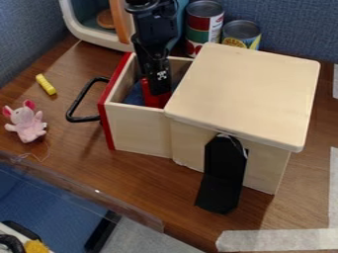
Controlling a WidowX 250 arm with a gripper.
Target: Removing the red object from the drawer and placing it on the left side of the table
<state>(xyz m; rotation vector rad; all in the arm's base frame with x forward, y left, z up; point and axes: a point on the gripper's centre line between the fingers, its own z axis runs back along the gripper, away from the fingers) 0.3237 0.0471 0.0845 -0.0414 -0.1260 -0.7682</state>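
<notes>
The black gripper [158, 85] hangs down from the top edge into the pulled-out drawer [137, 131] of the wooden box. Right at the gripper's lower end is the red object [155, 98], inside the drawer and partly hidden by the gripper. Whether it is held cannot be told. Dark blue cloth [135, 94] lies beside it in the drawer. The drawer has a red front panel and a black handle [84, 99] on its left.
The wooden box [244, 89] stands right of the drawer, a black piece [223, 178] against its side. Cans [203, 27] and a toy appliance [86, 29] stand behind. A pink plush toy [26, 122] and yellow piece [46, 84] lie at the left of the table [72, 143].
</notes>
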